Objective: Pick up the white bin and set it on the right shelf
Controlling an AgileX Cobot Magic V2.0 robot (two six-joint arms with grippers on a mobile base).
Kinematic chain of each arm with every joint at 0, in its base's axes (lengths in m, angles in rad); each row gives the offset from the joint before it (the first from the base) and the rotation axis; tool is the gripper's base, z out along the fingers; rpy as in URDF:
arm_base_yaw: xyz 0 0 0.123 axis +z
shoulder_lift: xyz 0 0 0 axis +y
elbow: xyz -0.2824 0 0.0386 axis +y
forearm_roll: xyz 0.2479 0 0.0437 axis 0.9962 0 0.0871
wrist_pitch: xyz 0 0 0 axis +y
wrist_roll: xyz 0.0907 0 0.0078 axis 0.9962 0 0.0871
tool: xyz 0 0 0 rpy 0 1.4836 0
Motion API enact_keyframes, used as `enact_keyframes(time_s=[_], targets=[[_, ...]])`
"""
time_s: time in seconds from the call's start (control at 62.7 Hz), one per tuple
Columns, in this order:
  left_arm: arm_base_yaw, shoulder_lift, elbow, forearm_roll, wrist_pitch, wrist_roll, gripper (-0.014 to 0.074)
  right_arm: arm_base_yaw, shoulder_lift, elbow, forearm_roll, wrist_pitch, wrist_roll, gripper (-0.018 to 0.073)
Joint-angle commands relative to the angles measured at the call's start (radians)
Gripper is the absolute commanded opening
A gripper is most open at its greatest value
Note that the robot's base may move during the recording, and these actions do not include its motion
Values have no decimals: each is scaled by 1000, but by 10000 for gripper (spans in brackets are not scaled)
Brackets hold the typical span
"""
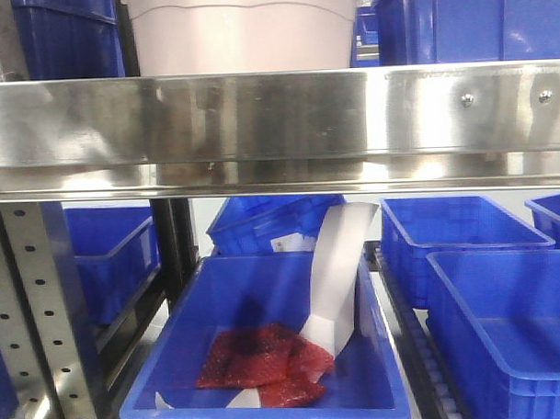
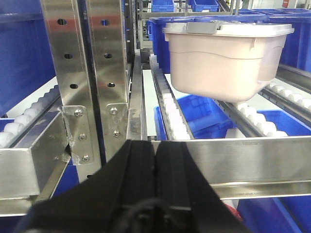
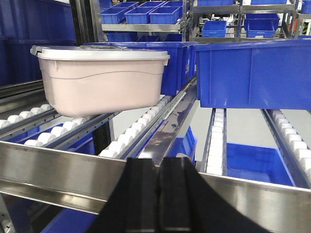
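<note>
The white bin, an off-white tote with a flat lid, rests on the roller lanes of the right shelf, behind its shiny steel front rail. In the left wrist view the white bin stands up and to the right of my left gripper. That gripper is shut and empty, just in front of the rail. In the right wrist view the white bin lies up and to the left of my right gripper, also shut and empty before the rail. Neither gripper touches the bin.
A large blue crate sits on the rollers right of the white bin. Perforated steel uprights stand left of it. Below the rail, a blue crate holds a red item and a white paper strip; more blue crates stand around.
</note>
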State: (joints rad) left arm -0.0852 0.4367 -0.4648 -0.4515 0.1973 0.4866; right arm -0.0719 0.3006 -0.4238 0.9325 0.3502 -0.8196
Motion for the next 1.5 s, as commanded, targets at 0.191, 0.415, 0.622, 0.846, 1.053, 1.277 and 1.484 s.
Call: enact_keyframes(time_s=[0.191,0.415,0.622,0.846,1.053,1.277,1.484], targets=[[-6,-41,-8,1,-59,-9,-117,-4,6,-27,25,-57,-11,66],[-6,-316,198,320,-74,-336,-117,-4,6,-27,25,-55,-11,66],[-4,-446,438,346,-158,-363,-117,-4,6,-27,25,-52,-11,66],[2,-444,494,348,-207,-363,-117,-4,6,-27,25,-50,-11,66],[2,-444,494,348,-206,-363,-117,-4,6,-27,25,-51,-11,66],[2,-444,494,348,-206,-363,-117,-4,6,-27,25,-51,-11,66],[2,-444,494,348,-206,-363,-117,-4,6,-27,25,-51,-11,66]])
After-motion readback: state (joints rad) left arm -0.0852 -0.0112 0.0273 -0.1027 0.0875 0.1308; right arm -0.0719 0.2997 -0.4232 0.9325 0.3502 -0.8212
